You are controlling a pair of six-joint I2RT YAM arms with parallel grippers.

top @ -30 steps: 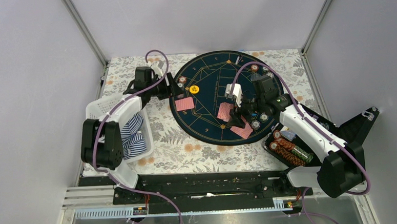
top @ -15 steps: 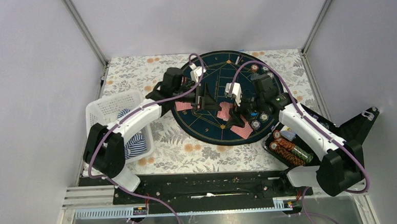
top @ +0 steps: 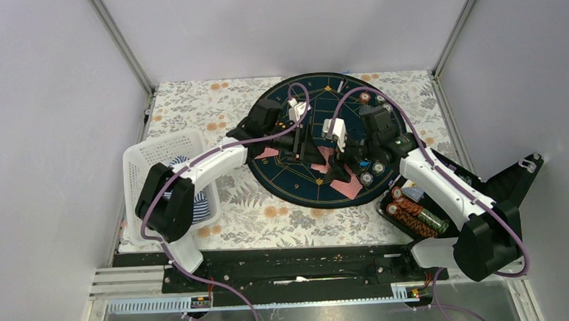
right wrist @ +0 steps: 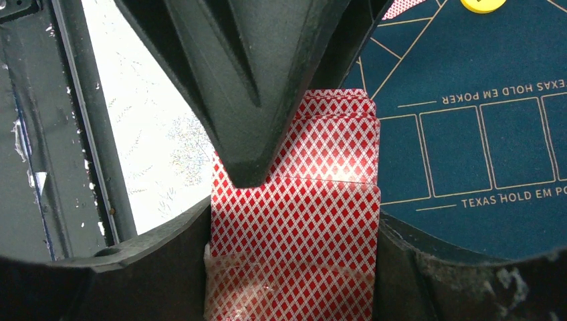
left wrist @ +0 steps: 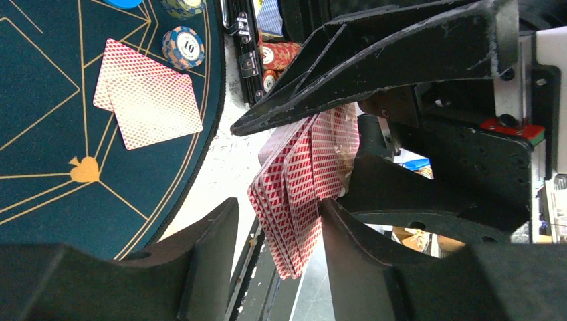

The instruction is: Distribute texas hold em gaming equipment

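The left arm (top: 215,153) is reaching much farther across than a second ago, having swung from the far-left rim of the round mat (top: 293,105) to its middle, while the right arm (top: 437,182) is staying where it was; the left arm is bending at the elbow and reaching in over the mat, with the left claw (top: 303,146) pointing at the right claw (top: 338,165); the right arm is bending at the elbow and angling down and inward over the mat.

The right claw is clamping tight on a fanned deck of red-backed cards (left wrist: 311,160), gripping it by one end so that the free end is sticking out toward the left claw; the left claw is standing parted, one finger on each side of that free end, and I cannot tell whether its fingers are touching the cards.

Just on the near side of the right claw, two more cards (top: 348,188) are lying face down and overlapping on the mat, with a chip marked 10 (left wrist: 182,47) just beside them; past the left claw, on the side away from the right claw, a yellow disc (right wrist: 483,4) is sitting on the mat; well to the right of the right claw, chip stacks (top: 409,211) are lying in an open case (top: 521,171) on the surface (top: 190,106).
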